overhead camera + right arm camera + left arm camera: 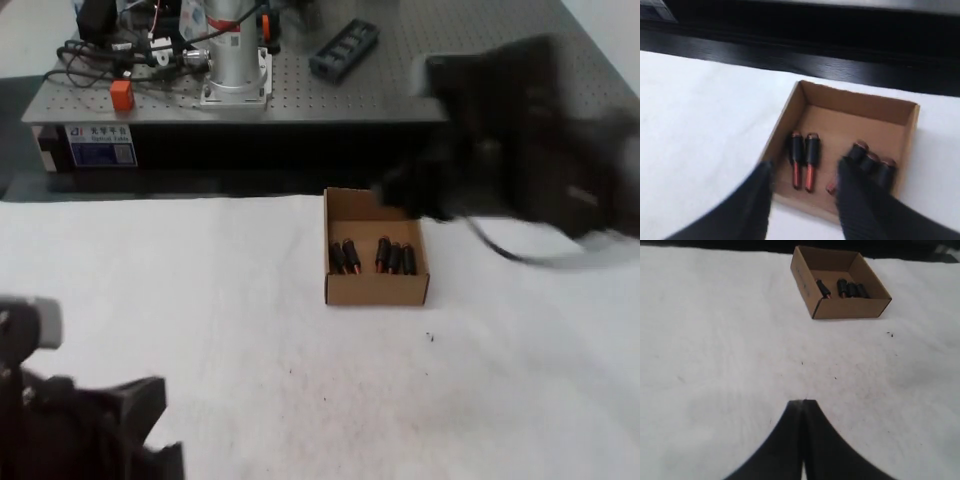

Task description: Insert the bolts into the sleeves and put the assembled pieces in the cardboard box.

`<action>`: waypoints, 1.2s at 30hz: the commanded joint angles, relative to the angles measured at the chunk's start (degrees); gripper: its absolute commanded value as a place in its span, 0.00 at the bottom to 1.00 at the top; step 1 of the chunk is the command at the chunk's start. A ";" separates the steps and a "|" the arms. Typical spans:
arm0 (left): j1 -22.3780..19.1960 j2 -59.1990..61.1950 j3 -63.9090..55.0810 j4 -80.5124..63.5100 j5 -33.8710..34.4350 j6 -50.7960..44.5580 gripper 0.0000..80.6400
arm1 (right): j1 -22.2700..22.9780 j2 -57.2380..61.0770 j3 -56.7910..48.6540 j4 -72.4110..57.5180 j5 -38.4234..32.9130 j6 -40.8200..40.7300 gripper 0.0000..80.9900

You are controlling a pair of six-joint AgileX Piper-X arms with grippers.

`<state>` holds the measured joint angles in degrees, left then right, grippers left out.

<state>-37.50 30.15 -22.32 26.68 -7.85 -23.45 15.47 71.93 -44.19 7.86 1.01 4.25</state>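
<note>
The cardboard box [375, 288] stands open on the white cloth in the middle of the bench. Several assembled pieces lie in it, black sleeves with reddish bolts: a pair [803, 159] side by side and a group of three [871, 165] beside them. My right gripper [805, 167] hangs open above the box's near edge with nothing between its fingers [856, 196]; in the high view its arm [520, 150] looks blurred over the box's far right corner. My left gripper [802, 404] is shut and empty, low over bare cloth, well short of the box [850, 308].
My left arm [85, 420] sits at the front left corner. Behind the cloth runs a dark perforated bench [400, 95] with a metal post [235, 60], an orange block [121, 94], cables and a black tray [344, 47]. A few dark specks [888, 334] dot the cloth.
</note>
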 commanded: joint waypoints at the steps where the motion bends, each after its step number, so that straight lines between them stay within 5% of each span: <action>1: 0.17 -6.23 -0.17 7.82 -1.03 -0.95 0.00 | -0.21 -3.72 3.36 -0.33 0.15 0.31 0.38; 9: 0.17 -14.08 1.29 10.92 -1.03 -0.54 0.00 | -0.07 -43.28 28.70 10.61 0.33 0.50 0.38; 16: 0.17 -19.60 6.89 10.94 -0.90 -0.96 0.00 | 0.03 -68.35 35.95 22.35 0.01 0.50 0.38; 36: 0.17 -20.22 14.85 8.40 2.07 -8.96 0.00 | 0.03 -71.93 36.05 25.21 3.19 7.78 0.38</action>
<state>-37.50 10.41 -7.02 35.68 -5.74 -30.77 15.47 -0.07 -8.01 33.13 4.11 11.73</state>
